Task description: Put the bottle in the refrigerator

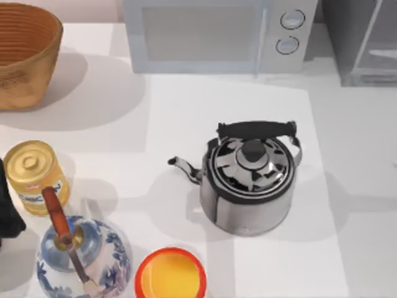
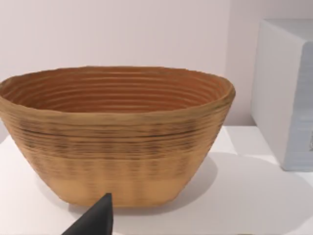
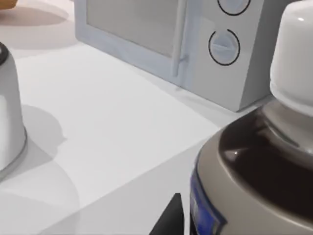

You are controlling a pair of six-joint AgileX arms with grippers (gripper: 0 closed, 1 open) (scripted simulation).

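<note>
Blue-and-white porcelain pot (image 1: pixel 93 261), white microwave (image 1: pixel 211 34)

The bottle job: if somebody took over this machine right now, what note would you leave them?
Left tool: idle, facing the wicker basket at the back left.
Right tool: right beside the bottle; I cannot tell whether it holds it.
Bottle: out in the open in front of the microwave, not inside the refrigerator, which stands at the back right, next to the microwave.
Done: nothing finished that I can see.
Left: get a sure hold on the bottle, carry it to the refrigerator and set it inside. Check the door first; its state is unclear.
</note>
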